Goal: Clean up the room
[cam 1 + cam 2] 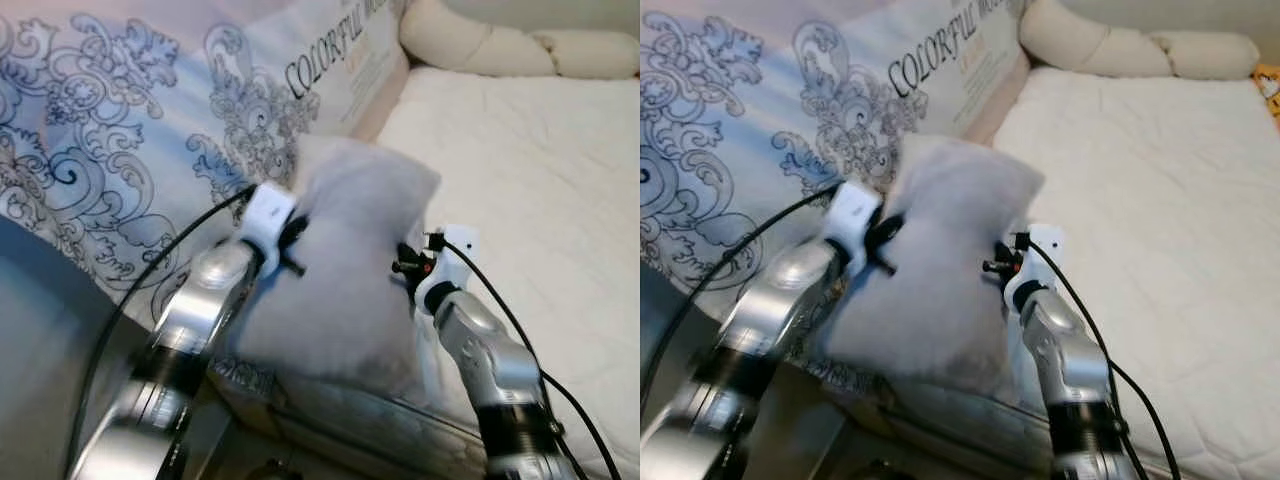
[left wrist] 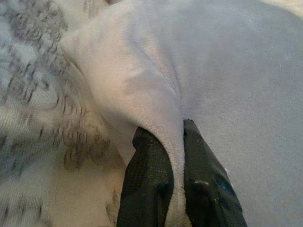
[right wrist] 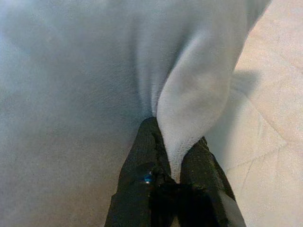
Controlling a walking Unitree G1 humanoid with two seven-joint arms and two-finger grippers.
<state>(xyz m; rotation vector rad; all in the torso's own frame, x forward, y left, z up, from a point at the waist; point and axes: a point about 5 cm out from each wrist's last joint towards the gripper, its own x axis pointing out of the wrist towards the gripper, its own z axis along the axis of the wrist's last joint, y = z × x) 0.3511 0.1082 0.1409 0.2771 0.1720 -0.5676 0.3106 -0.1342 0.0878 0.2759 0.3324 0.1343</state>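
Observation:
A plain grey-white pillow (image 1: pixel 345 270) hangs between my two arms above the near edge of the bed. My left gripper (image 2: pixel 176 137) is shut on a fold of the pillow's left side, its black fingers (image 2: pixel 147 175) pinching the fabric. On the pillow's right side my right gripper (image 3: pixel 173 142) is likewise shut on a bunched fold. In the eye views the left wrist (image 1: pixel 268 218) and the right wrist (image 1: pixel 438 262) press against the pillow's sides.
A folded quilt with blue scroll pattern (image 1: pixel 110 150) and the lettering COLORFUL lies on the left of the bed. The cream mattress (image 1: pixel 520 180) spreads to the right. Two cream bolster pillows (image 1: pixel 500 45) lie at the head. An orange thing (image 1: pixel 1270 85) peeks in at right.

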